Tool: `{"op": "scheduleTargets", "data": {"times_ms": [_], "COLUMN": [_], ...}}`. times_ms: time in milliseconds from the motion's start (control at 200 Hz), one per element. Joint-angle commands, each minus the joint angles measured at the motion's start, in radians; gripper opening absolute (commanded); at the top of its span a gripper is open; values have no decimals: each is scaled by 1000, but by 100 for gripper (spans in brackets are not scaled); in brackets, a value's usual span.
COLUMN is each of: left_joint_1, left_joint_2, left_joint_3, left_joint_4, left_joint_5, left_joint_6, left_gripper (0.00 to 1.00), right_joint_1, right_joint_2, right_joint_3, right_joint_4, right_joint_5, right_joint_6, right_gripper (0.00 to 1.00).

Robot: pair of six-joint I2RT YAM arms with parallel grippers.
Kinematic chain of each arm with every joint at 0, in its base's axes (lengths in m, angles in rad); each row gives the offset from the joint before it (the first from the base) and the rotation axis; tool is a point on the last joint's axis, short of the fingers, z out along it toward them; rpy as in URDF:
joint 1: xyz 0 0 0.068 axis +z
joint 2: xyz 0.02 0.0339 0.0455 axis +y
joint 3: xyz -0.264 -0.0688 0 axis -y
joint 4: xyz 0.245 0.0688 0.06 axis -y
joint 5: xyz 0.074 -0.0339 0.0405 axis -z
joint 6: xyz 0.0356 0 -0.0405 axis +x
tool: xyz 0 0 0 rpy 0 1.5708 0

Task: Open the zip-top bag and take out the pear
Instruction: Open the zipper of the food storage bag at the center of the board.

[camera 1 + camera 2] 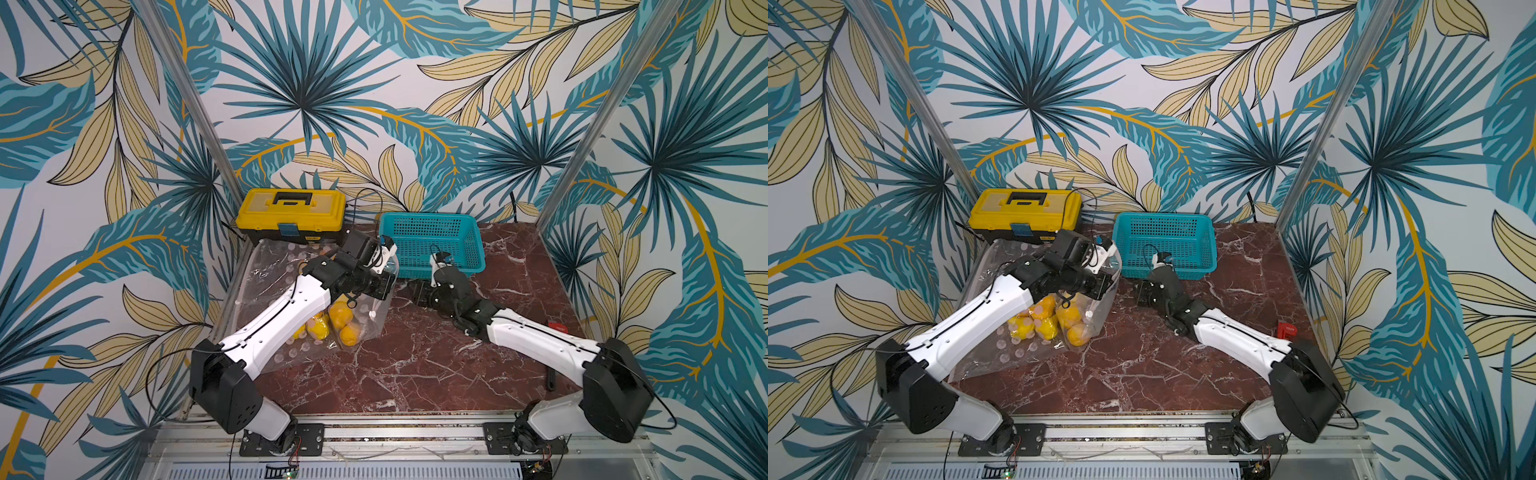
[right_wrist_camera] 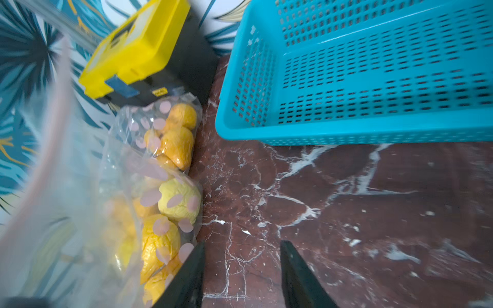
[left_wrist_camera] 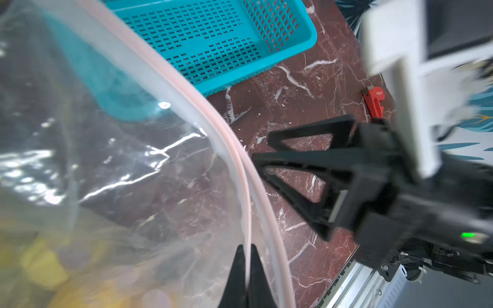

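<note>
The zip-top bag (image 1: 270,270) (image 1: 980,286) is clear plastic with pale pink dots and lies at the table's left. Several yellow pears (image 1: 340,316) (image 1: 1067,316) (image 2: 178,202) sit inside it. My left gripper (image 3: 246,250) (image 1: 390,270) is shut on one pink zip strip (image 3: 240,165) at the bag's raised right rim. Beside the jaws a second strip runs apart from the held one. My right gripper (image 2: 241,248) (image 1: 415,291) (image 3: 262,149) hovers well above the marble just right of the bag, open and holding nothing.
A teal mesh basket (image 1: 478,249) (image 2: 266,133) stands at the back centre, close behind my right wrist. A yellow toolbox (image 1: 291,212) sits at the back left behind the bag. A small red object (image 1: 557,326) lies near the table's right edge.
</note>
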Motion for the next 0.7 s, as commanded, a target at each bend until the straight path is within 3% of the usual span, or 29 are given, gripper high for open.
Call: {"op": "scheduleTargets", "data": {"times_ms": [0,115,190,381,611,696], "left_joint_1": [-62,-135,-183,-291,-333,-343], "left_joint_2": [56,121,150,155,156,159], "left_joint_3": [61,87,97,91,90,102], "left_joint_4": [8,27,49,79,84,85], "left_joint_5": [-59,-107,-139,-412,-509,-516], "left_joint_6": [-61,-109,-131,-240,-299,-293], "left_gripper": [0,0,0,0,0,0], "right_joint_1": [-80,-116,-126,-170,-191,-200], "right_joint_2": [-87,-180,-204,-198,-187,-174], "right_joint_3": [-53,-52,-27,-61,-112,-123], "right_joint_4": [-200,-264,-315,-311,-276,-265], "right_joint_5": [-96,-174,-194,-292,-334,-339], "right_joint_6": [82,79,75,111,134,127], "right_gripper": [55,77,81,75,65,56]}}
